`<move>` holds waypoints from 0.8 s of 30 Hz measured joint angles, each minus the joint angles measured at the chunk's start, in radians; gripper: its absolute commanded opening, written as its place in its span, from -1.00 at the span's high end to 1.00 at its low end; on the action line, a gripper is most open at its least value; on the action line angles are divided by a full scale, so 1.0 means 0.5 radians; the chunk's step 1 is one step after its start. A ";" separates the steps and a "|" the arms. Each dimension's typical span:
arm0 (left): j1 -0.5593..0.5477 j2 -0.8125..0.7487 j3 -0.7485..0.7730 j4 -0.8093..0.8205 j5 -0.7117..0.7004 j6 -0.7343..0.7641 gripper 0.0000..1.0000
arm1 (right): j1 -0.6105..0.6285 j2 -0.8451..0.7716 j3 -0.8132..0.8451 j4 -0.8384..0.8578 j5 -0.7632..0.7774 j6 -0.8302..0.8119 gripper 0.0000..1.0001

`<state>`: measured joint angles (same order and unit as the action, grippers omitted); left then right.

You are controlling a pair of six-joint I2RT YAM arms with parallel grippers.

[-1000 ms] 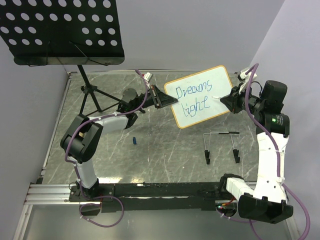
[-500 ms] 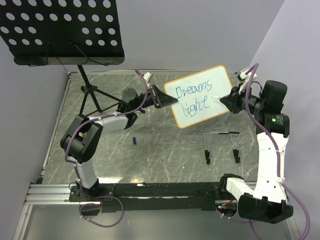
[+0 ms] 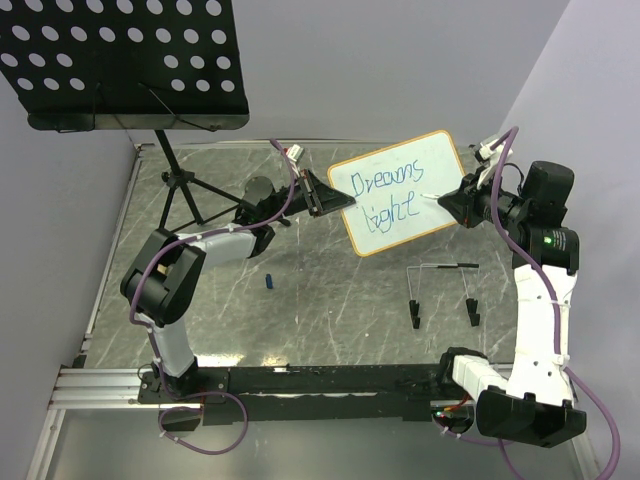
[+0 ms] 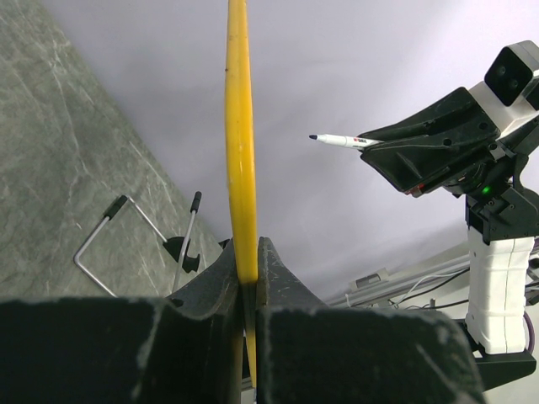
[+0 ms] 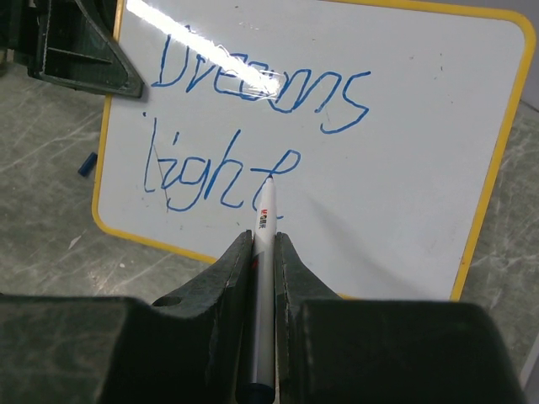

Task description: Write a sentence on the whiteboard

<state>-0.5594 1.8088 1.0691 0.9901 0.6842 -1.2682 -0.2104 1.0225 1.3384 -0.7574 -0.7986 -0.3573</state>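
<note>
One whiteboard (image 5: 404, 194) edge in the left tool (image 4: 249, 282), bare white beside the marker (image 5: 264, 244).

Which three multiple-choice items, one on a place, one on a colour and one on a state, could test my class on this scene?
1. Where does the small blue piece lie?
A on the table
B on the whiteboard
C in the right tool

2. What colour is the writing on the whiteboard?
A red
B blue
C black

3. The right tool is:
A open and empty
B shut on the marker
C shut on the whiteboard

Answers:
1 A, it rests on the marbled tabletop.
2 B, both lines are blue strokes.
3 B, the right wrist view shows its fingers closed on the marker's barrel.
</note>
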 measured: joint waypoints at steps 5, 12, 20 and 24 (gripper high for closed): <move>0.000 0.000 -0.001 0.000 0.000 0.001 0.98 | 0.000 0.000 0.005 -0.017 -0.010 0.000 1.00; 0.000 -0.018 -0.005 -0.002 0.000 0.005 0.98 | 0.000 0.000 0.005 -0.034 -0.017 0.000 1.00; 0.000 -0.041 -0.005 -0.001 0.000 0.015 0.98 | 0.000 0.000 0.005 -0.037 -0.018 0.000 1.00; 0.000 -0.041 -0.005 -0.002 0.000 0.019 0.98 | 0.000 0.000 0.005 -0.042 -0.018 0.000 1.00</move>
<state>-0.5594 1.7882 1.0668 0.9890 0.6842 -1.2587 -0.2104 1.0225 1.3411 -0.7784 -0.8078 -0.3573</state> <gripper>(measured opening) 0.088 0.188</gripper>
